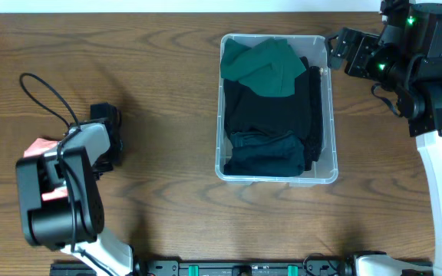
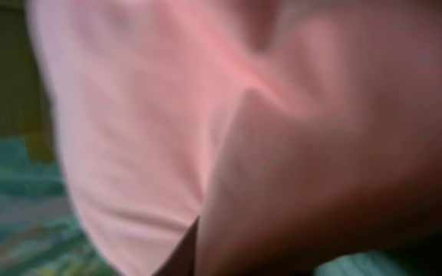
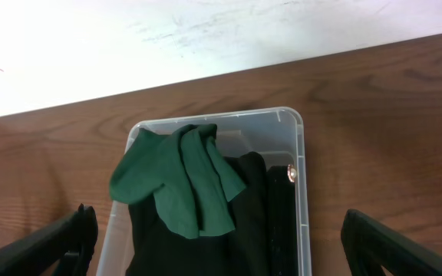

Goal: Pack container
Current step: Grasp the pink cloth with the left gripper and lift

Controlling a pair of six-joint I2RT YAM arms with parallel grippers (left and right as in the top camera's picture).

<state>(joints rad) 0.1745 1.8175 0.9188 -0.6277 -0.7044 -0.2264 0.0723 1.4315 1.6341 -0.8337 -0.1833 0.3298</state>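
Overhead, we look down on a brown wood-grain counter [image 1: 129, 46]. Beyond its far edge lies a pale surface, which the right wrist view shows as white and scuffed.

The container [image 1: 276, 179] stands a little right of the counter's middle, close to the far edge, with its long sides running from far to near. It is a clear rectangular bin with rounded corners and a thick rim. Black garments [image 1: 271, 115] fill most of it. A folded dark bluish piece [image 1: 265, 153] lies at the near end. A green garment [image 1: 263, 65] sits bunched at the far end, toward the bin's left corner, reaching up to the rim.

The right pincer [image 1: 336, 52] hangs just beside the container's far right corner, its jaws spread wide and holding nothing. In the right wrist view its two black fingers [image 3: 60, 245] show at the lower corners, with the bin's far end between them.

Toward the counter's near left corner, the left arm [image 1: 60, 199] bends over a pink cloth [image 1: 35, 146] that peeks out from under it. The arm covers the left pincer, and the left wrist view is filled with blurred pink fabric. We therefore cannot tell whether that pincer, nearly closed, is gripping the cloth.

A black cable [image 1: 44, 96] loops over the counter on the far side of the left arm. A black rail [image 1: 244, 268] runs along the near edge.
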